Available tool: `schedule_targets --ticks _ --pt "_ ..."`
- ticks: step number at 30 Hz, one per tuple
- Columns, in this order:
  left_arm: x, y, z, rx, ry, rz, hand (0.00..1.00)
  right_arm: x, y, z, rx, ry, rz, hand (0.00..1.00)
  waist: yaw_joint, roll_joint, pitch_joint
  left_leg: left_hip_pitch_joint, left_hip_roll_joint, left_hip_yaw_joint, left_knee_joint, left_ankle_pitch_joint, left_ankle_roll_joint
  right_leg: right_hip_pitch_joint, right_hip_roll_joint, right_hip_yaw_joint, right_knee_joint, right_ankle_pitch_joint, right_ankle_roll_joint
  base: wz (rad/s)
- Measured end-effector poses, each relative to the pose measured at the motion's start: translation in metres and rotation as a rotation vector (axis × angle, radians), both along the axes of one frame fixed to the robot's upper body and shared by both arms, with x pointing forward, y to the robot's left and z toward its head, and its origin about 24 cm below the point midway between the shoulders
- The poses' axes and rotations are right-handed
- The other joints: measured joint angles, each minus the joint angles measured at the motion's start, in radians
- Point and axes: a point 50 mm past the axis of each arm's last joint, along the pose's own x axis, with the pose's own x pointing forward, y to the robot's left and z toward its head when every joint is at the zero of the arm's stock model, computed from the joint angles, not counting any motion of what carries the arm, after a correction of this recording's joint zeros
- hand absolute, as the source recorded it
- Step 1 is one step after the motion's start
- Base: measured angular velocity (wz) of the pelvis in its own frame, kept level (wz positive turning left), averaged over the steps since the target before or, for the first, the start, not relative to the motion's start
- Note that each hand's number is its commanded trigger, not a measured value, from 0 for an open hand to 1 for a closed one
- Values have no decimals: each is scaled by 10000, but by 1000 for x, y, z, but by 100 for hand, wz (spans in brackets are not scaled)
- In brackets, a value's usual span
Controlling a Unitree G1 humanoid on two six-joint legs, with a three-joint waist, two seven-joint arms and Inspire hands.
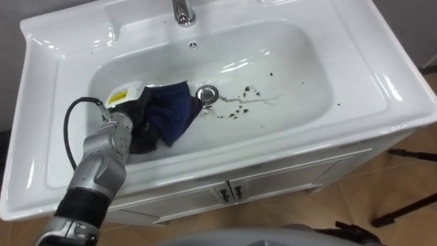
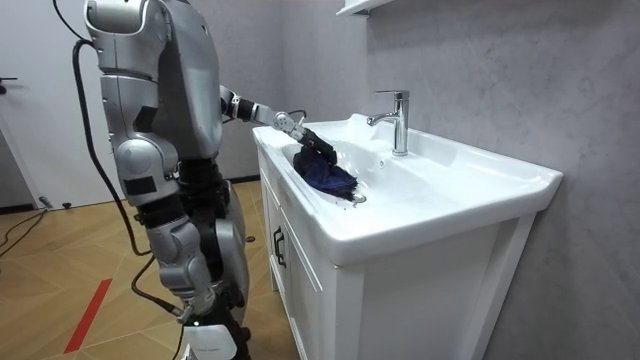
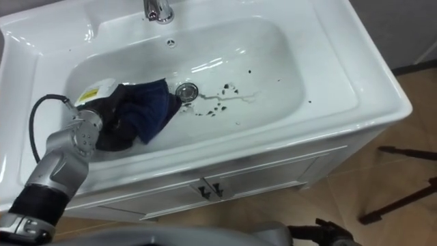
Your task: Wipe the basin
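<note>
Dark left hand point(image 1: 133, 113) sits low at the left end of the basin point(image 1: 293, 65), fingers curled into the bunched navy cloth point(image 1: 174, 113). The cloth's free edge reaches the drain point(image 1: 207, 93). Black dirt specks point(image 1: 240, 102) lie just right of the drain, so the wipe should run rightward along the bowl's long axis.

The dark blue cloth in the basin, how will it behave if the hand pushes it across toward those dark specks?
Probably floppy: the cloth lies in crumpled folds at the left hand, so it should bunch rather than slide flat. It looks light, and on the glossy basin it will likely glide easily.
</note>
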Motion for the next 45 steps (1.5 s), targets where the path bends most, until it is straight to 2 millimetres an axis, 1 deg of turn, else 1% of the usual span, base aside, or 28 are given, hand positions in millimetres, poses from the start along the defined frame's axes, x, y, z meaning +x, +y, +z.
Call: schedule_targets --ticks 4,8,12,15,17,19,23,26,31,38,41,42,43,45 --pt "0 -8 0 -553 137 -183 100 -2 0 0 -25 103 137 0 -196 -13 9 1 -6 -3 -5 0 0 -19 -5 -8 -6 -3 5 0" --pt "0 -14 0 -796 264 -593 100 -10 -2 -1 -167 742 814 0 -487 -20 14 29 -6 47 -15 0 1 -40 -10 49 3 -3 5 -3" --pt "3 -21 3 -928 379 -1039 100 -17 -5 -1 -315 1247 1358 0 -536 -25 22 83 0 190 -84 1 1 -89 -7 209 7 -8 13 -11" --pt "4 -31 8 -987 403 -1643 100 -22 -5 -2 -329 1565 1658 0 -595 -62 77 132 -5 230 -129 1 2 -75 -7 273 5 -12 19 -5" --pt "7 -38 11 -991 380 -1940 100 -21 -3 -2 -361 1721 2158 0 -628 -80 98 144 -5 244 -144 1 2 -69 -7 257 5 -13 22 0" --pt "10 -45 13 -1150 416 -2265 100 -17 -3 -2 -332 1722 2478 0 -739 -59 123 143 -7 262 -150 1 1 -63 -13 231 6 -13 22 0" --pt "11 -54 15 -1201 359 -2658 100 -14 -3 -2 -286 1762 2936 0 -807 -42 131 169 9 472 -152 1 1 -8 -21 207 11 -13 21 -3" --pt "12 -61 15 -1265 344 -2927 100 -11 -1 -2 -182 1854 3206 0 -812 -37 133 160 4 469 -174 1 2 -7 -26 225 23 -13 21 3" --pt "17 -68 19 -1187 131 -3197 100 -13 0 -2 -84 2057 3450 0 -823 -14 143 14 0 484 -162 0 2 -87 -31 218 71 -13 23 2" --pt "17 -70 19 -1144 -53 -3167 100 -19 0 -3 -41 2392 3361 0 -841 -22 146 51 1 529 -134 2 4 -73 -27 271 72 -16 27 0" --pt "18 -71 19 -1133 -136 -3195 100 -24 0 -3 -19 2499 3337 0 -915 -26 149 89 6 568 -131 2 4 -79 -28 291 70 -16 27 0" --pt "18 -72 20 -1093 -171 -3230 100 -24 0 -3 -14 2500 3328 0 -1006 -30 152 91 8 572 -131 2 4 -70 -28 277 70 -16 27 0" --pt "20 -73 20 -1053 -182 -3230 100 -23 0 -3 -11 2480 3316 0 -1090 -31 153 92 11 583 -128 2 4 -73 -28 273 78 -16 26 0" --pt "26 -77 20 -939 -172 -3277 100 -24 0 -3 -17 2487 3310 0 -1141 -47 164 106 18 608 -128 2 4 -74 -28 272 108 -15 26 -2"
